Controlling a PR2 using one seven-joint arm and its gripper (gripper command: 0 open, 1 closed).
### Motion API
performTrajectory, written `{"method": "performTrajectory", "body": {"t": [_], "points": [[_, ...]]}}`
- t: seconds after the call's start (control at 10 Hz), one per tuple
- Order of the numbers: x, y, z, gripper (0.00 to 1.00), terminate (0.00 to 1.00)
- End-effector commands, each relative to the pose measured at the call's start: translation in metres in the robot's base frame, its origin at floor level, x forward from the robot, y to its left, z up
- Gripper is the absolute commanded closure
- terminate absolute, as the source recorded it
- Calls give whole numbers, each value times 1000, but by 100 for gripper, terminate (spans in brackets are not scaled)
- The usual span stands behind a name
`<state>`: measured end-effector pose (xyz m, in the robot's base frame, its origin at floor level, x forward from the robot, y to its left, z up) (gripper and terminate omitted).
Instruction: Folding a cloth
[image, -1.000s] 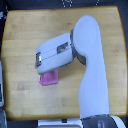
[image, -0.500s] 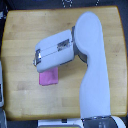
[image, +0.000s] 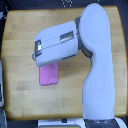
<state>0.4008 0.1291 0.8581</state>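
Seen from above in the exterior view: a wooden table (image: 20, 30), light brown, filling most of the picture

White robot arm (image: 97, 70) rising from the bottom edge, at the exterior view's right, going up as a thick rounded column, then bent at the top near the far side of the table

From this bend, forearm (image: 60, 45) stretched toward the exterior view's left, a little tilted downward on that side, lying over the middle of the table

At the end of the forearm, gripper (image: 36, 51), only a dark small part visible at the box-shaped wrist; fingers hidden under the housing or too blurred, so cannot tell whether spread or closed, nor whether holding anything

The cloth (image: 48, 76), pink-magenta, flat on the table, just below the forearm's end in the picture, left of the arm's column; upper edge of the cloth covered by the forearm, so contact between gripper and cloth not possible to judge

Visible part of the cloth roughly rectangular, with rounded lower corners, plain, no pattern

At the exterior view's left edge, some pale and dark shapes beside the table, too blurred to name
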Motion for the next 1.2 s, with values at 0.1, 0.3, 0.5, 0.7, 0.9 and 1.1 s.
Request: {"method": "performTrajectory", "body": {"t": [0.1, 0.3, 0.5, 0.7, 0.9, 1.1], "points": [[64, -27, 69, 0, 0], [79, -59, 69, 0, 0], [82, -94, 64, 0, 0], [91, -158, 63, 0, 0], [97, -188, 64, 0, 0], [102, -218, 65, 0, 0]]}}
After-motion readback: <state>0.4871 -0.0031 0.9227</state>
